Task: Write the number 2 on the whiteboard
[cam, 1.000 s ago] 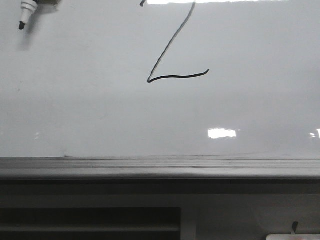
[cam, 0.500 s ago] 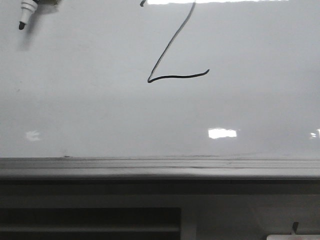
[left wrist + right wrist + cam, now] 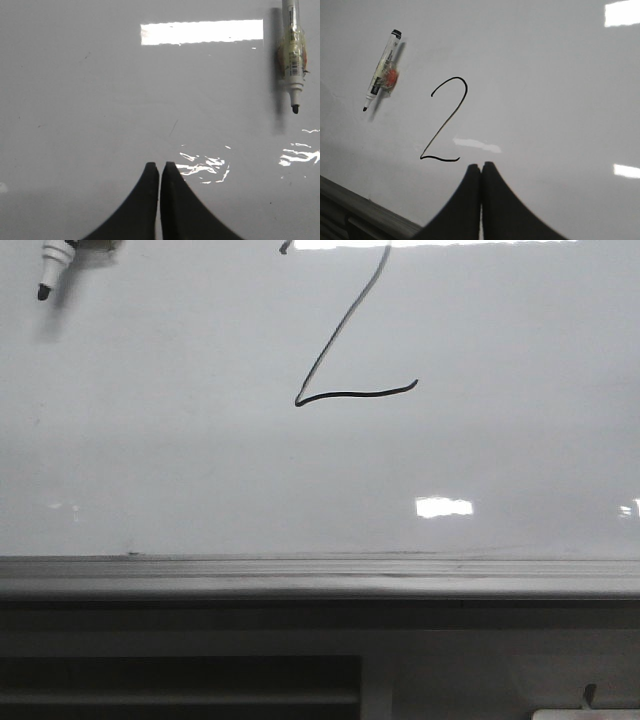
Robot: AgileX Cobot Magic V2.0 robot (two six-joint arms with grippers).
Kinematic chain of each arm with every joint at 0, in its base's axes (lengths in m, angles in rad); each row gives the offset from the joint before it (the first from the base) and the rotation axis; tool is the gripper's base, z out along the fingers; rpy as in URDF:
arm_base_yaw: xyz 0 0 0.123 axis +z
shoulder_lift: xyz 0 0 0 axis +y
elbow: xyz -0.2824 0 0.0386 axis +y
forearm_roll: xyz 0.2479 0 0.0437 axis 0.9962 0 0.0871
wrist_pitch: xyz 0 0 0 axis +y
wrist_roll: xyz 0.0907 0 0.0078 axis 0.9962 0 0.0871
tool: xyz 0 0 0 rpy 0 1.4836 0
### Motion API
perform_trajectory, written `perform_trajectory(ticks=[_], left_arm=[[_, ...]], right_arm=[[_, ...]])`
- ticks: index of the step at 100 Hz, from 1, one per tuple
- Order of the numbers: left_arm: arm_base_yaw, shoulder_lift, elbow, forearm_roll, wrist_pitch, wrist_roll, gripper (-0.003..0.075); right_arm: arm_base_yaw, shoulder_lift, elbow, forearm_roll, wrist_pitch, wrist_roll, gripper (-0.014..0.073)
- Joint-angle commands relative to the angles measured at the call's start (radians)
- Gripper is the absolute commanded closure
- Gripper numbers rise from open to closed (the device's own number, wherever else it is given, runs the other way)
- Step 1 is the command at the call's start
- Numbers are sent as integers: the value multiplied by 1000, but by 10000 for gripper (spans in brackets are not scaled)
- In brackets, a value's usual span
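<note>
The left gripper (image 3: 159, 167), two dark tapering fingers, is pressed closed with nothing between them, its tips before bare board. The right gripper (image 3: 480, 167) is likewise closed and empty, its tips just below and to the side of the drawn figure. Neither gripper shows in the front view.

The thin black hand-drawn number 2 (image 3: 443, 125) is complete in the right wrist view: a curled top hook, a long slanted stroke and a short wavy base. In the front view the number 2 (image 3: 345, 345) is cut off at the picture's top edge, so only the slant and base show, Z-like. It sits on the large glossy white-grey whiteboard (image 3: 200, 460), above the grey metal ledge (image 3: 320, 578).

A white uncapped marker with a black tip (image 3: 382, 77) is attached to the board, beside the figure and apart from it; its label is too small to read, and the front view shows only its tip end (image 3: 52, 265).
</note>
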Motion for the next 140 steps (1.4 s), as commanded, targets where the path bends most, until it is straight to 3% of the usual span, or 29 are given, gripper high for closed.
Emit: perform_trajectory(ticks=[1, 102, 140], left_arm=[[2, -27, 14, -23, -71, -13, 740], [0, -27, 12, -32, -57, -13, 740], [0, -27, 12, -32, -57, -13, 740]], right_arm=[[-7, 7, -23, 16, -38, -10, 647], [-7, 7, -23, 16, -38, -10, 647], [-7, 9, 0, 16, -185, -10, 647]])
